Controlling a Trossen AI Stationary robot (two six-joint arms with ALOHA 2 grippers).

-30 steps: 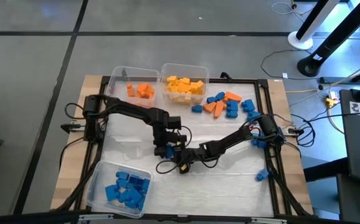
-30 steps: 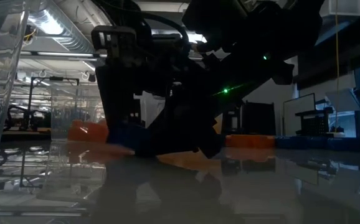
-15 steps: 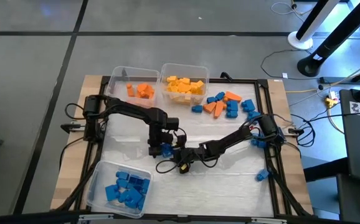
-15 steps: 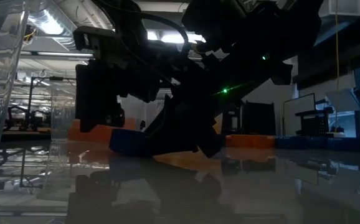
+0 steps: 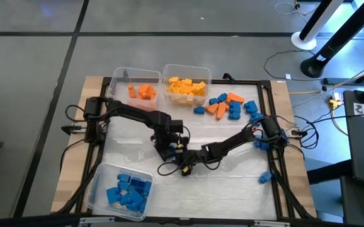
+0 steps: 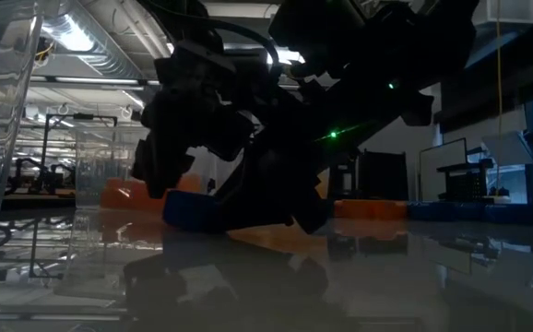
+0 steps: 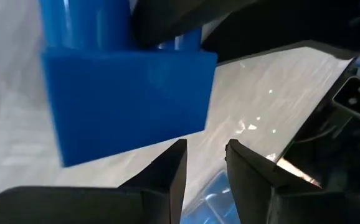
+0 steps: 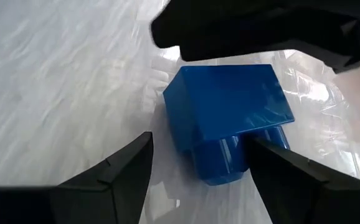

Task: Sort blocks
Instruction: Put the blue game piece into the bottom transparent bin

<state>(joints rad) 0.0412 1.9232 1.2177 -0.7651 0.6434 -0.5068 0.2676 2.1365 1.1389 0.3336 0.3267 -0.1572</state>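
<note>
My left gripper (image 7: 203, 163), fingers slightly apart and empty, sits beside the brick (image 7: 127, 102): light, rigid, slick; pinch flat sides.

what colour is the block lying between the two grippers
Blue. The block shows best in the right wrist view.

Blocks (image 5: 225, 106) — blue, orange, yellow; sorted in bins, others loose on table

You have two bins (image 5: 128, 81) (image 5: 186, 77) side by side at the table's (image 5: 232, 183) far edge, a loose pile of blocks (image 5: 227, 106) to their right. A third bin (image 5: 97, 183) sits at the near left corner. Both grippers (image 5: 167, 146) (image 5: 183, 159) meet mid-table over a single block (image 6: 193, 208).
</note>
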